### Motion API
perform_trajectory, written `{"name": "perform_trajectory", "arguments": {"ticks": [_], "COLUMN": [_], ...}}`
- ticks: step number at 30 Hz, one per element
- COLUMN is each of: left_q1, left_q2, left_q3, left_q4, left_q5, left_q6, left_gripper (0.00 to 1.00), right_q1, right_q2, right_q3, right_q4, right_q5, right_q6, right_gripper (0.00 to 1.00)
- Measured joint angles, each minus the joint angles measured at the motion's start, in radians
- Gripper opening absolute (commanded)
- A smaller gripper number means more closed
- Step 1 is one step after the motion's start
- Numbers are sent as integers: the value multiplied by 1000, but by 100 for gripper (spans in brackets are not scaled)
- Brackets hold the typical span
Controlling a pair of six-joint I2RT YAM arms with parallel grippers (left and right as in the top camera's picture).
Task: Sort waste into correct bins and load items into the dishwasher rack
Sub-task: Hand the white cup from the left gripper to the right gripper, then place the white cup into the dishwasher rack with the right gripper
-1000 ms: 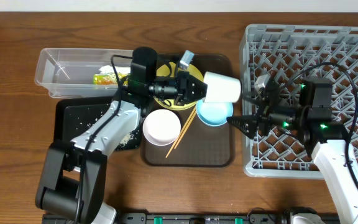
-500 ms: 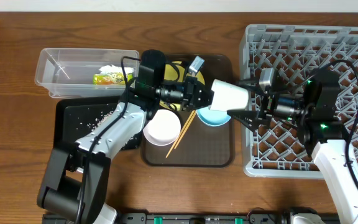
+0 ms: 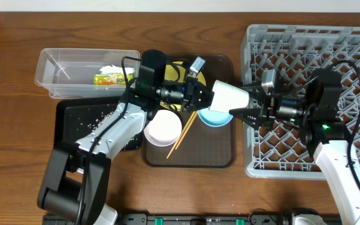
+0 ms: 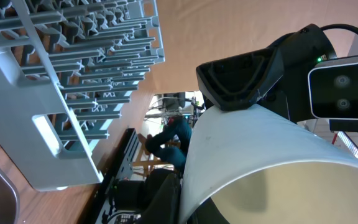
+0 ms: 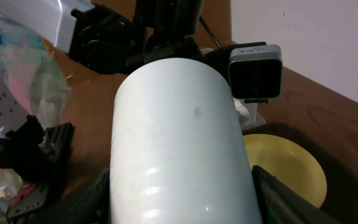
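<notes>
The pale cup [image 3: 230, 95] hangs on its side in the air between my two grippers, above the light blue bowl [image 3: 214, 117]. My left gripper [image 3: 202, 95] is shut on the cup's rim [image 4: 260, 149]. My right gripper [image 3: 247, 105] has a finger against each side of the cup's base end [image 5: 179, 137]. The white bowl [image 3: 162, 127] and chopsticks [image 3: 183, 134] lie on the brown tray [image 3: 211, 150]. The yellow plate [image 3: 195, 76] is partly hidden under my left arm. The wrapper [image 3: 108, 76] lies in the clear tub [image 3: 61, 69]. Rice [image 3: 99, 122] lies on the black tray [image 3: 74, 122].
The grey dishwasher rack [image 3: 317, 44] fills the right side, and my right arm reaches out over its left wall. It also shows in the left wrist view [image 4: 73, 62]. The yellow plate shows behind the cup in the right wrist view [image 5: 291, 168].
My left gripper carried the cup to the right toward the rack. My right gripper came up to the cup's base end and its fingers drew in around it.
</notes>
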Motion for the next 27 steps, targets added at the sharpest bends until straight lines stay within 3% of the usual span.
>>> {"name": "perform_trajectory", "arguments": {"ticks": [2,4,6,11,18,27], "left_q1": [0,0,1,20,66,154], "left_q2": [0,0,0,0,0,-105], "left_q3": [0,0,0,0,0,-3], "left_q4": [0,3,2,-86,-374,-767], "left_q5": [-2,-1,-1,-50,-298,-581], "left_q6": [-1,5,14,115,336,597], "left_gripper": [17,33,38,44,47,49], "right_q1": [0,0,0,2,2,-85], "right_q2": [0,0,0,0,-3,-57], "right_q3": [0,0,0,2,3,164], "right_q4": [-10,-23,-55,-169,-269,-640], "right_q5": [-2,-4,5,139,404,687], "right_q6": [0,0,1,12,49,106], "right_gripper": [56,54,49,42,35,23]}}
